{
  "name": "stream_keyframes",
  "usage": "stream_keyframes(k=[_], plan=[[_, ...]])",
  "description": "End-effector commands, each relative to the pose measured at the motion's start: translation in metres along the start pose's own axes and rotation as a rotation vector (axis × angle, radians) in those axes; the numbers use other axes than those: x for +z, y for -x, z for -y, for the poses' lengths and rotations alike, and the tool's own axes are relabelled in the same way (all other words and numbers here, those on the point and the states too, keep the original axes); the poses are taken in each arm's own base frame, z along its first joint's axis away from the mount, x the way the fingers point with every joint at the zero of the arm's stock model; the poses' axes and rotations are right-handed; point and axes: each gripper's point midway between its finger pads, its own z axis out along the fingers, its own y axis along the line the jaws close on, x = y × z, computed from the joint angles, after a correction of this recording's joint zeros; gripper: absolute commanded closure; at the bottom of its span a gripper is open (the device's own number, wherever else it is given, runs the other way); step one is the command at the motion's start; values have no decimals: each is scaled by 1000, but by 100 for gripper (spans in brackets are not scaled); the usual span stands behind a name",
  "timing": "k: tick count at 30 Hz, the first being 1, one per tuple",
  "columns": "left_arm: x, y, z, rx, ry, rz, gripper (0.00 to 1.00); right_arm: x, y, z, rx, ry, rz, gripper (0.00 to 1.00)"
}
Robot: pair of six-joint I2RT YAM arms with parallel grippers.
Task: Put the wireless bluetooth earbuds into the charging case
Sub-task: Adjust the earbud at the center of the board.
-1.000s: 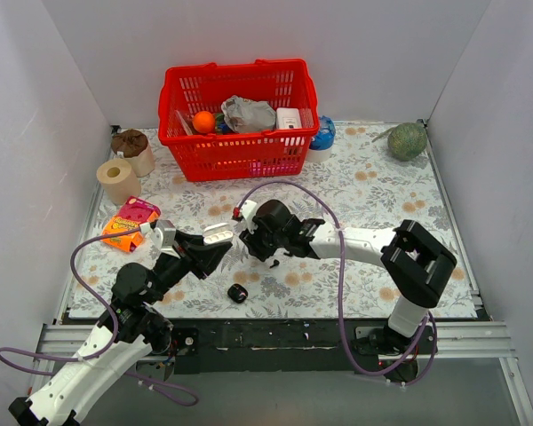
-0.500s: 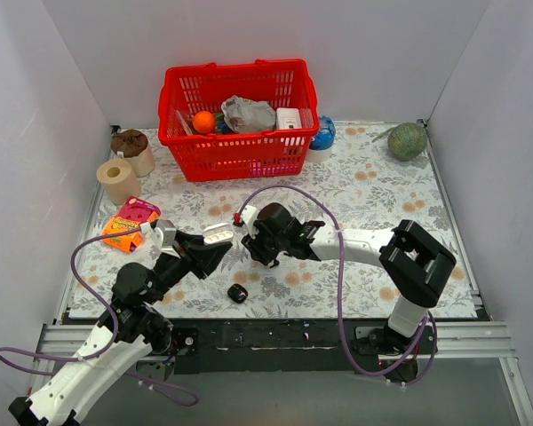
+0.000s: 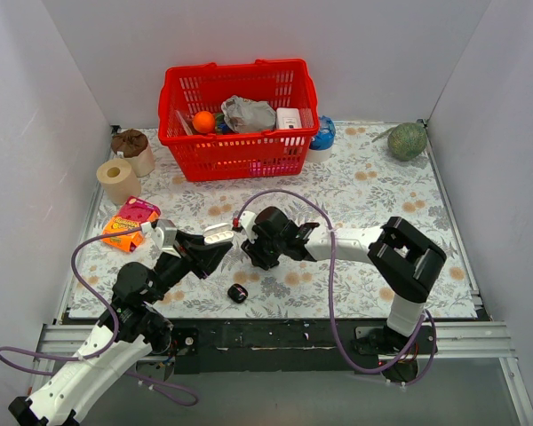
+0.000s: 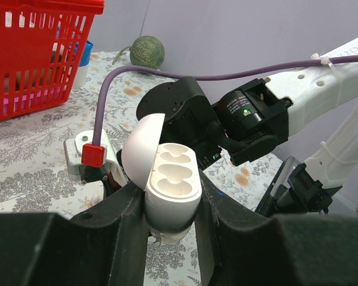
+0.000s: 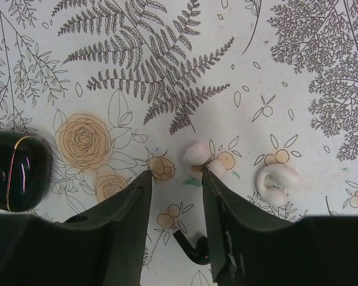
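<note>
The right pincer (image 5: 176,179), half open and empty, is now moved closer over the earbuds (image 5: 198,155) on the desk (image 5: 167,71). The open charging case (image 4: 172,185) is squeezed in the left pincer (image 4: 170,205), probably waiting.

— What's lying on the flowered counter (image 5: 322,47)?
— One white earbud (image 5: 198,155) just ahead of the right arm's fingers (image 5: 122,220), a second earbud (image 5: 275,180) just outside one finger, and a glossy black case (image 5: 12,171) well beyond the other.

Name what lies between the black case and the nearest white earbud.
Bare floral cloth, in the right wrist view, between the black case and that earbud; the right gripper hangs over it.
</note>
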Motion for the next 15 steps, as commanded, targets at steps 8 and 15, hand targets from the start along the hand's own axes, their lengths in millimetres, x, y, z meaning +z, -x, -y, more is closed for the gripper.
stream_keyframes(k=[8,15], plan=[[0,14,7,6,-18,28,100,9,14,10,3,-33,17,52],[0,14,7,6,-18,25,100,9,9,20,15,-83,-10,54]])
